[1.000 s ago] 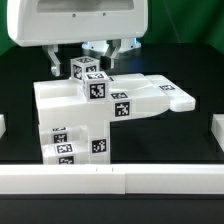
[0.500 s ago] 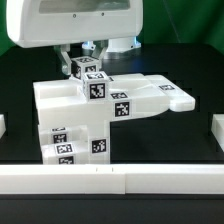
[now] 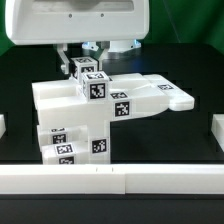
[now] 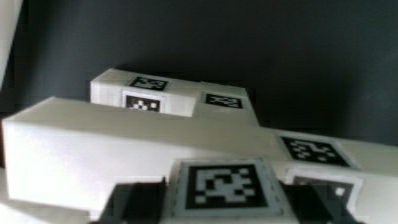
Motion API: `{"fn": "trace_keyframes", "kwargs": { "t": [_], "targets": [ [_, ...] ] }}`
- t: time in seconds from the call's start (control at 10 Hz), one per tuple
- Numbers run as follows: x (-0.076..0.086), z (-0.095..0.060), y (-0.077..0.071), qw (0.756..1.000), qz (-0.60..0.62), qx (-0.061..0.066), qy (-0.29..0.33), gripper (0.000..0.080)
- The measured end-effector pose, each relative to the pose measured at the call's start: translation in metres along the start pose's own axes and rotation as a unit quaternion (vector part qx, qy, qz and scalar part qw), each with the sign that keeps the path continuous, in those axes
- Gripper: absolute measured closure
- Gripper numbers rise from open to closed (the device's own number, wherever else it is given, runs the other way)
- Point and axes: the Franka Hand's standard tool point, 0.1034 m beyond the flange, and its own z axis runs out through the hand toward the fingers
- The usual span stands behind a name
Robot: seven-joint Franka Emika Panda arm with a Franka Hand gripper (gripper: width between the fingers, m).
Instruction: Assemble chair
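The part-built chair [image 3: 135,100] stands mid-table: a wide white seat block on blocky tagged legs [image 3: 62,142]. A small white tagged block [image 3: 88,72] sticks up from the seat's rear, toward the exterior view's left. My gripper [image 3: 84,60] hangs straight above it, with a finger on each side, shut on this block. In the wrist view the block's tag [image 4: 228,186] fills the gap between the two dark fingers [image 4: 135,202], and my gripper [image 4: 228,206] sits over the seat block [image 4: 98,140]. Beyond lies another tagged white part [image 4: 169,95].
A low white rail [image 3: 110,181] runs along the front of the black table. Short white rails stand at the exterior view's right [image 3: 214,135] and the exterior view's left [image 3: 3,125]. The white robot body [image 3: 75,20] fills the space above the chair.
The fingers stood wide apart a second ago and have closed in on the small tagged block. The chair has shifted slightly and the gripper has turned a little.
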Motion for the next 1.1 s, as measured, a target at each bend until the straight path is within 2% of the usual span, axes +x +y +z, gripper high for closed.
{"fn": "trace_keyframes", "kwargs": {
  "t": [0.6,1.1],
  "targets": [
    [-0.0002,0.0006,0.0000,0.981,0.196,0.006,0.001,0.0514],
    [0.0007,0.0010,-0.0020,0.922,0.387,0.020,0.002,0.0514]
  ]
}}
